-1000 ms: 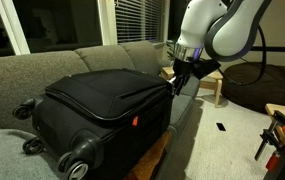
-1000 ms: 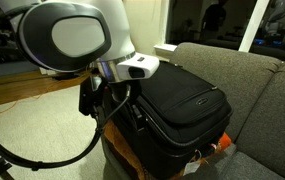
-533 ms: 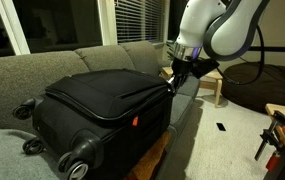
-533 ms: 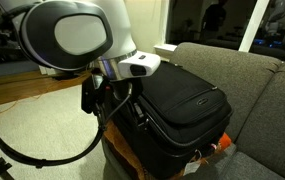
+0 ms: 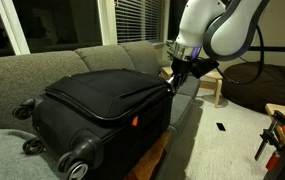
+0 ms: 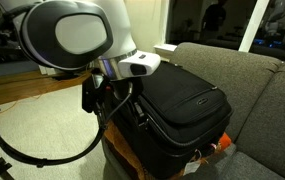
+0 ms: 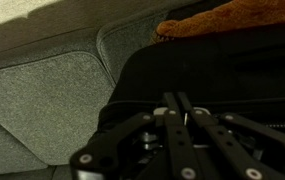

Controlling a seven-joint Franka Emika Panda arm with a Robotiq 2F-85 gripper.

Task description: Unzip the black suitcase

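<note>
The black suitcase (image 5: 102, 100) lies flat on the grey couch, wheels toward the near end, with a small red tag (image 5: 136, 121) on its side. It also shows in the other exterior view as the black suitcase (image 6: 182, 105). My gripper (image 5: 172, 88) is pressed against the suitcase's far end edge, its fingers drawn together. In the wrist view the gripper (image 7: 177, 98) is shut, its tips resting on the black suitcase (image 7: 212, 70) fabric. A small zipper pull sits between the tips. The arm's white housing covers much of the gripper (image 6: 110, 103).
The grey couch (image 5: 42, 65) carries the suitcase, its back cushions close behind. A brown padded object (image 7: 232, 18) lies beyond the suitcase. A wooden stool (image 5: 214, 88) stands past the arm. A small dark item (image 5: 221, 126) lies on the pale floor.
The gripper's fingers have drawn together at the suitcase's end edge. The arm and the suitcase have hardly moved.
</note>
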